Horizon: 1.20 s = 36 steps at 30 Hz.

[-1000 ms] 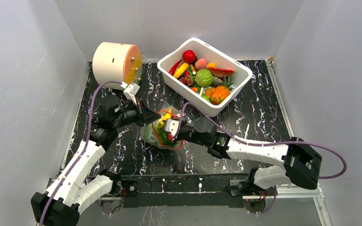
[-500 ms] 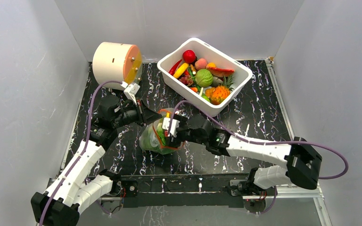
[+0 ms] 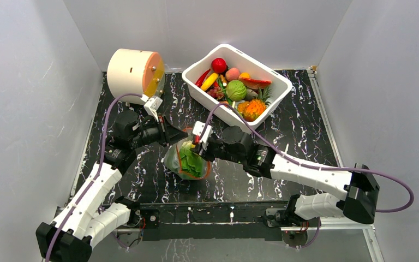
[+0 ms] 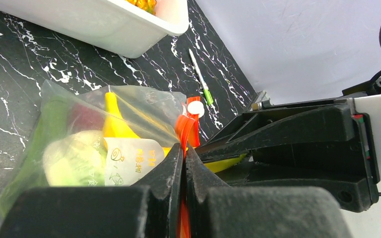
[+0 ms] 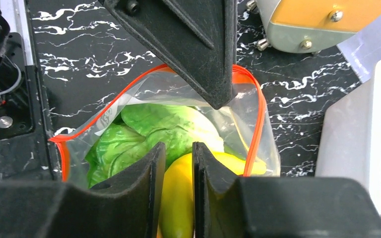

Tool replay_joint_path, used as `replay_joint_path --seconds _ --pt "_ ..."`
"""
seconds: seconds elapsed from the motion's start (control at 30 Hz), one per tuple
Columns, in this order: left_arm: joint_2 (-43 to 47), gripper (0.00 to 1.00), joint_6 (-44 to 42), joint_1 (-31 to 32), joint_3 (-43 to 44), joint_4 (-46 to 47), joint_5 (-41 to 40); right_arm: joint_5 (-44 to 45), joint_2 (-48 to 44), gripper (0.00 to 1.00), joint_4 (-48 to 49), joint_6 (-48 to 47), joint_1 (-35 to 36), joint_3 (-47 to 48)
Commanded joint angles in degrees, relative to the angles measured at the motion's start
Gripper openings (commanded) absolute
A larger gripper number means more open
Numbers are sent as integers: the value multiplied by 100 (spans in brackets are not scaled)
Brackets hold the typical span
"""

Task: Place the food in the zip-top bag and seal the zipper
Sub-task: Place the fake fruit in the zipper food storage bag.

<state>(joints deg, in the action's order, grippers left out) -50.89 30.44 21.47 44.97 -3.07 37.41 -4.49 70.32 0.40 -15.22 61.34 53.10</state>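
Zip-top bag [image 3: 188, 161]: just under the right pincer, mouth open.
Left gripper [image 4: 183, 151]: pressed together on the zipper [image 4: 183, 130].
Right gripper [image 5: 178, 148]: over the bag mouth, thin gap; cannot tell if it pinches the banana [image 5: 176, 203].

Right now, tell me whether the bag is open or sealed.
Open: the zipper spreads in a wide loop around the leafy greens and banana inside.

The mouth of the zip-top bag [image 3: 168, 159] is crowded: the left gripper [image 4: 184, 151] pinches its rim from one side, and the right gripper [image 5: 178, 148] hangs above the opening. Behind stands the white tub [image 3: 199, 93], quite near. Bare table [image 3: 218, 185] lies in front of the bag, between both arms.
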Motion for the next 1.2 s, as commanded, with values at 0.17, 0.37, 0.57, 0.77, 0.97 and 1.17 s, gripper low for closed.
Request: replay_joint_path --seconds 0.17,0.37,0.57,0.77,0.97,1.17 --pt "202 0 -106 8 80 272 218 185 39 50 -277 1042 -8 830" --pt "189 0 -233 6 108 235 333 307 -123 64 -1619 1053 -10 1515" --pt "175 0 -763 8 203 -68 710 130 -934 63 -2525 -214 -10 1187" --pt "52 0 -1030 6 298 -160 1171 -20 -1603 61 -2819 -987 -17 786" --pt "28 0 -1291 7 349 -238 1568 -345 -1955 61 -2829 -1755 -11 344" --pt "-1 0 -1236 6 314 -88 1855 -507 -1803 63 -2596 -2273 -8 88"
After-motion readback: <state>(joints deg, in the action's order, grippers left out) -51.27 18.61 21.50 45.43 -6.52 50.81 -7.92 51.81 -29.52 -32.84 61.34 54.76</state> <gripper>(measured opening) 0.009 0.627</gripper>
